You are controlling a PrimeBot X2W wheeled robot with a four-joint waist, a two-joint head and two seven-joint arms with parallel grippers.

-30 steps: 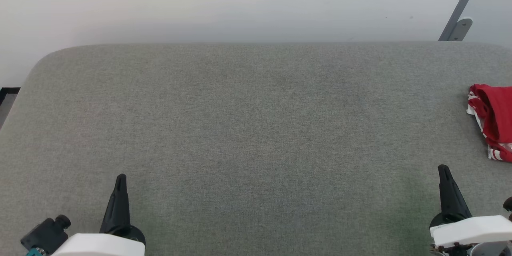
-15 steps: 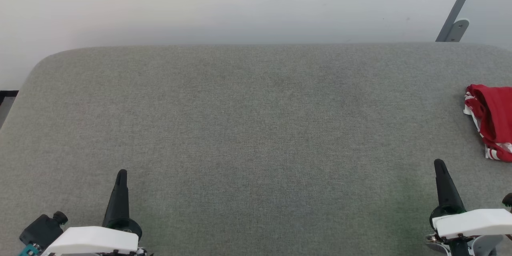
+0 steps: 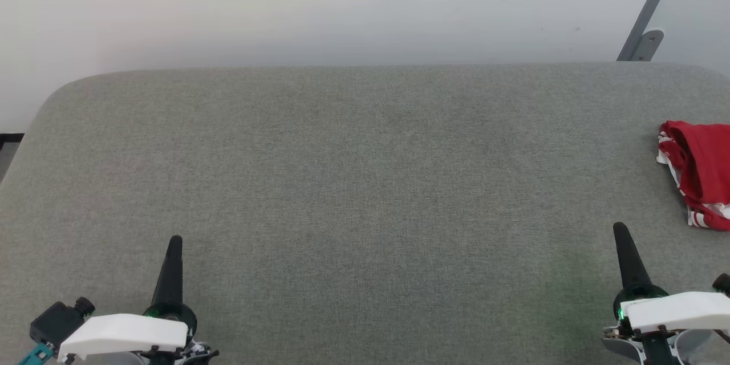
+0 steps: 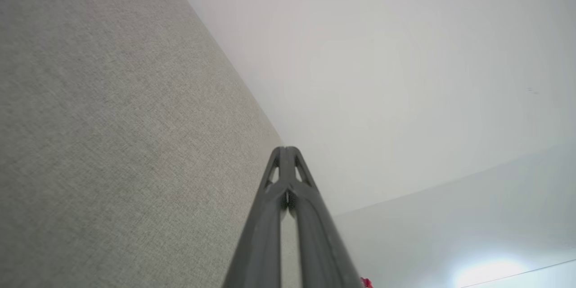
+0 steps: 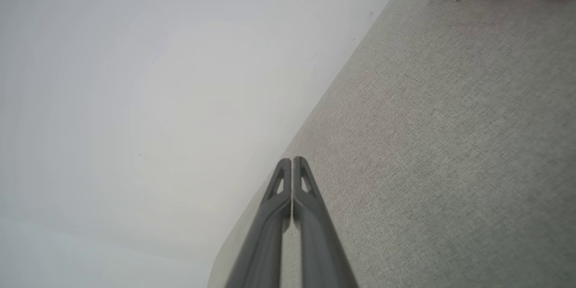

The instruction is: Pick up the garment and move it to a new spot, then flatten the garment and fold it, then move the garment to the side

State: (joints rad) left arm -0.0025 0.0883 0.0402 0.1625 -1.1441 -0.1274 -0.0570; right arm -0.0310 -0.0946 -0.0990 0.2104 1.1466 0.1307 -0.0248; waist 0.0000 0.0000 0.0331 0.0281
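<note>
Red garment [image 3: 698, 171] sits bunched up at the far right edge of the grey worktop [image 3: 365, 182], striped white trim poking out, any lettering buried in the folds. Left end effector [image 3: 174, 245] and right end effector [image 3: 619, 228] are both clenched tight on nothing, near the front edge.

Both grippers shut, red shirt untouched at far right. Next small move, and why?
Probably open the right gripper and reach toward the crumpled red shirt with white striped trim: it lies bunched on the grey fabric table just ahead-right of that shut gripper, while the left gripper sits far across.
</note>
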